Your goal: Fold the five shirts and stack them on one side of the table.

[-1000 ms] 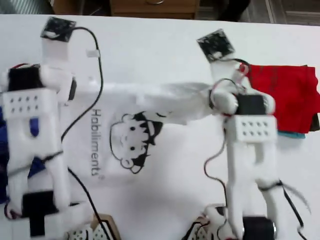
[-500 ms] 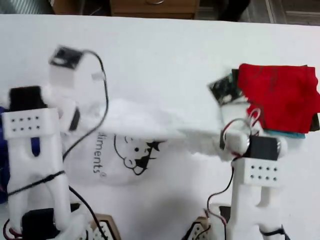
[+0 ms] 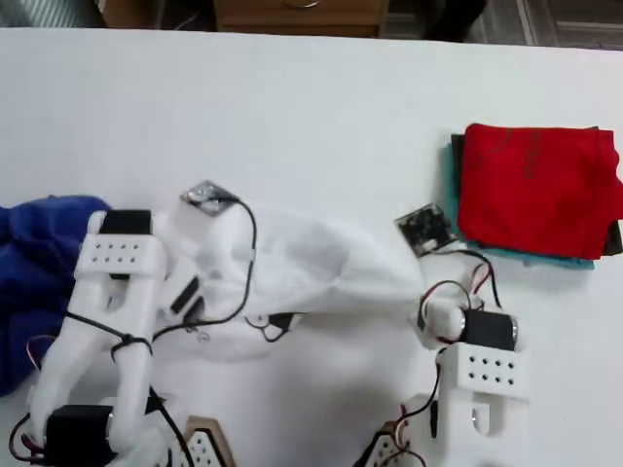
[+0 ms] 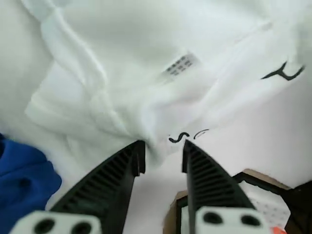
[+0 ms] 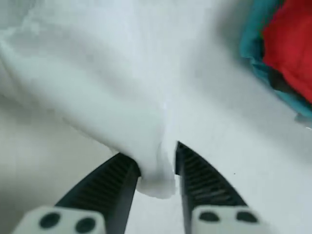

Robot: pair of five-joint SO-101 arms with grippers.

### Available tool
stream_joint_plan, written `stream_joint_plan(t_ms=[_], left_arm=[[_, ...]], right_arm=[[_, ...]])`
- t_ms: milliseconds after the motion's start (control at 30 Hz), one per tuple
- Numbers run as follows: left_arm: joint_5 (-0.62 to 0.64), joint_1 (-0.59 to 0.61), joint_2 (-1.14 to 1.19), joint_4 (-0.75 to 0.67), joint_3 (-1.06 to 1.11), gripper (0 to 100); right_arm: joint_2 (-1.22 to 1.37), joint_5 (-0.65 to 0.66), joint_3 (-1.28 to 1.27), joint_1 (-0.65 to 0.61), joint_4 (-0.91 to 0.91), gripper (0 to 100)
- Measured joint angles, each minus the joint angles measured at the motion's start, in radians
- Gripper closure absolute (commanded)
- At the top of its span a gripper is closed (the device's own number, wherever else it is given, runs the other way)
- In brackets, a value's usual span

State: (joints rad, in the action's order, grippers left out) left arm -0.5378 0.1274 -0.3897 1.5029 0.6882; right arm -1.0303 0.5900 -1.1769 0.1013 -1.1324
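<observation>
White shirt (image 3: 302,263): black print, crumpled, bunched, center toward 6 o'clock. Blue shirt (image 3: 39,263): crumpled heap, 9 o'clock edge. Red shirt (image 3: 535,185): folded, atop teal shirt (image 3: 545,256) and dark shirt (image 3: 612,239), 3 o'clock.

Print on white shirt (image 3: 321,263) mostly buried in folds. High view edge cuts blue shirt (image 3: 39,263). Under red shirt (image 3: 535,190), teal shirt (image 3: 456,209): rim only.

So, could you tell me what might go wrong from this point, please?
The right gripper pinches just a small fold of the white shirt; it might slip out. The shirt lies bunched between both grippers, so the fold may end up uneven. The left gripper sits beside the blue shirt and could snag it.
</observation>
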Motion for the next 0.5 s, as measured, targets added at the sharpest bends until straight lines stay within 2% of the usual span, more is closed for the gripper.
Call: stream_joint_plan(t_ms=[67,233,367,500], left_arm=[[-0.028,0.008,0.000,0.058,-0.074,83],[-0.060,0.094,0.000,0.140,-0.338,83],[-0.037,0.110,0.000,0.068,-0.365,83],[0.049,0.068,0.048,-0.066,-0.245,83]], right_arm=[[0.000,-0.014,0.000,0.040,0.041,72.1],[0.000,-0.018,0.000,0.110,0.115,71.9],[0.000,-0.018,0.000,0.121,0.149,71.9],[0.000,-0.018,0.000,0.121,0.160,71.9]])
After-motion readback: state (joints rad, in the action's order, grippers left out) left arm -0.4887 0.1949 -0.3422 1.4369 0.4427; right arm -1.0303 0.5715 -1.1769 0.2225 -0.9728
